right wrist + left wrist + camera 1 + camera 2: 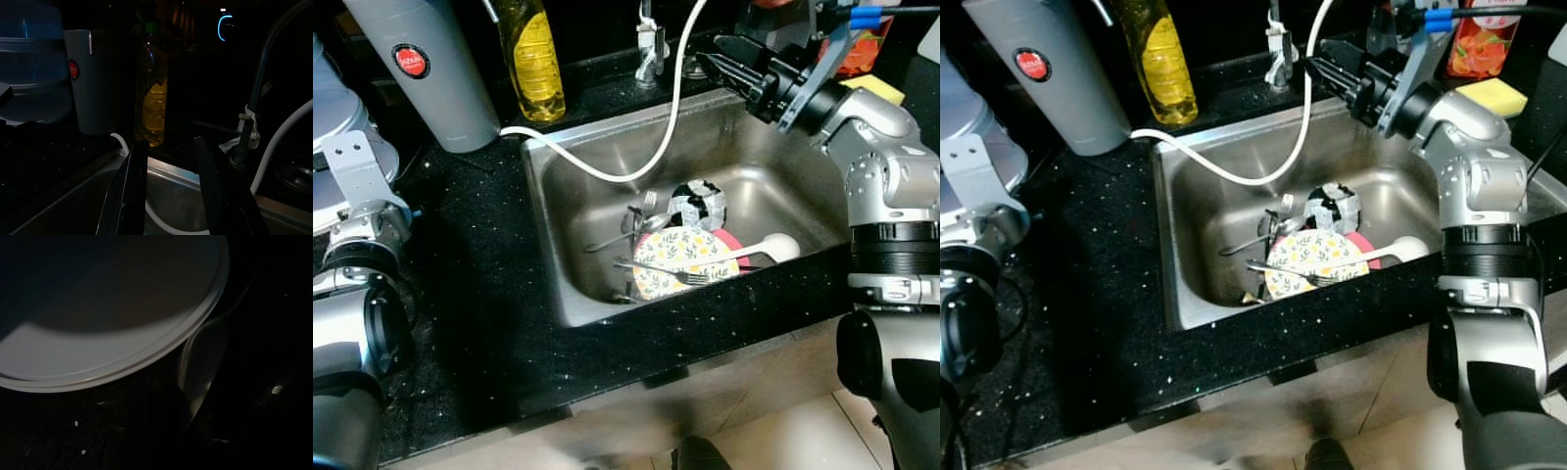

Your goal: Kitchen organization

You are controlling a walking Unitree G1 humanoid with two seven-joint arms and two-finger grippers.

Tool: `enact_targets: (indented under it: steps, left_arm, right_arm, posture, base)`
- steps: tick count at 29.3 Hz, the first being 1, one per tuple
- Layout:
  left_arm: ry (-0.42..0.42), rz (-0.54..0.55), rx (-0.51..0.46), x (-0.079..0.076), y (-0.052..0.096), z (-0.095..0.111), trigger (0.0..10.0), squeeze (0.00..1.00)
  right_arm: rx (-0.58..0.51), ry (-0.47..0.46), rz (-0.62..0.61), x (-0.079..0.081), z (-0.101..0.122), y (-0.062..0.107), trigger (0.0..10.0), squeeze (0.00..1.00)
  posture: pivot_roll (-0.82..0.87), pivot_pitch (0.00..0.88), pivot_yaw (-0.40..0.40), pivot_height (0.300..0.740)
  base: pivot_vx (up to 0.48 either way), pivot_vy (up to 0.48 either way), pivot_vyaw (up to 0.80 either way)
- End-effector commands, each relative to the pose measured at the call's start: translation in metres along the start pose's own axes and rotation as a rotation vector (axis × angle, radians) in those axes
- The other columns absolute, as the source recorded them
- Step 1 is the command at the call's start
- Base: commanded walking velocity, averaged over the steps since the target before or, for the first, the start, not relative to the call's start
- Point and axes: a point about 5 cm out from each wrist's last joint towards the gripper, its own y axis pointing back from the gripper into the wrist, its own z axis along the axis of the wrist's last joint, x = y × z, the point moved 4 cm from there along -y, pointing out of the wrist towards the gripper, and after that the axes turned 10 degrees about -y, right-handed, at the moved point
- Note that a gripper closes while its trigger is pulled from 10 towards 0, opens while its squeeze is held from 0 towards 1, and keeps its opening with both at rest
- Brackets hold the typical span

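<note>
Steel sink (558, 196) on our black bench (470, 294) holds the floral plate (680, 259), forks and cup, while our right hand (720, 54), fingers spread and empty, hovers by the tap (651, 49), where it risks snagging the white hose (675, 108).

Head pair: above my sink (558, 235), angled down, both sharing it. Right wrist: low, facing yellow bottle (154, 110).

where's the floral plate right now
In the eye views, the floral plate lies in the sink toward its front, a fork across it.
</note>
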Motion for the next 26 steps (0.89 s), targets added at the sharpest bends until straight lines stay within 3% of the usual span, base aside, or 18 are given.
enact_targets:
  steps: [1,6,7,8,9,11,13,14,16,26]
  left_arm:
    - [-0.01,0.044,0.022,0.017,-0.003,-0.009,0.0,0.0]
    - [0.012,-0.051,-0.029,-0.005,0.0,0.003,0.0,0.0]
    - [0.007,-0.11,-0.058,-0.019,0.002,0.009,0.0,0.0]
    - [0.007,-0.11,-0.058,-0.019,0.002,0.009,0.0,0.0]
    - [-0.029,-0.141,-0.095,-0.031,0.005,0.016,10.0,0.0]
    - [-0.089,-0.17,-0.186,-0.048,0.012,0.032,10.0,0.0]
    - [-0.089,-0.17,-0.186,-0.048,0.012,0.032,10.0,0.0]
    - [-0.095,-0.15,-0.259,-0.057,0.018,0.047,10.0,0.0]
    - [-0.096,-0.128,-0.304,-0.062,0.022,0.056,10.0,0.0]
    - [-0.043,-0.018,-0.369,-0.058,0.028,0.066,10.0,0.0]
  right_arm:
    - [-0.004,0.008,0.02,0.004,0.004,-0.001,10.0,0.0]
    - [-0.007,0.008,0.031,0.005,0.005,-0.005,10.0,0.0]
    - [-0.008,0.007,0.035,0.006,0.005,-0.006,10.0,0.0]
    - [-0.008,0.007,0.035,0.006,0.005,-0.006,10.0,0.0]
    - [-0.01,0.006,0.04,0.007,0.005,-0.008,10.0,0.0]
    - [-0.011,0.004,0.049,0.009,0.004,-0.01,10.0,0.0]
    - [-0.011,0.004,0.049,0.009,0.004,-0.01,10.0,0.0]
    - [-0.012,0.005,0.055,0.01,0.004,-0.011,10.0,0.0]
    - [-0.012,0.006,0.058,0.01,0.005,-0.012,10.0,0.0]
    - [-0.018,0.011,0.06,0.01,0.007,-0.013,10.0,0.0]
  posture:
    - [-0.16,0.117,0.105,0.74]
    - [-0.15,0.11,0.1,0.74]
    - [-0.15,0.103,0.098,0.74]
    - [-0.15,0.103,0.098,0.74]
    - [-0.15,0.1,0.097,0.74]
    - [-0.15,0.093,0.093,0.74]
    - [-0.15,0.093,0.093,0.74]
    - [-0.14,0.088,0.089,0.74]
    - [-0.14,0.085,0.087,0.74]
    - [-0.15,0.085,0.096,0.74]
  base:
    - [0.0,0.0,0.0]
    - [0.0,0.0,0.0]
    - [0.0,0.0,0.0]
    - [0.0,0.0,0.0]
    - [0.0,0.0,0.0]
    - [0.0,0.0,0.0]
    - [0.0,0.0,0.0]
    - [0.0,0.0,0.0]
    - [0.0,0.0,0.0]
    - [0.0,0.0,0.0]
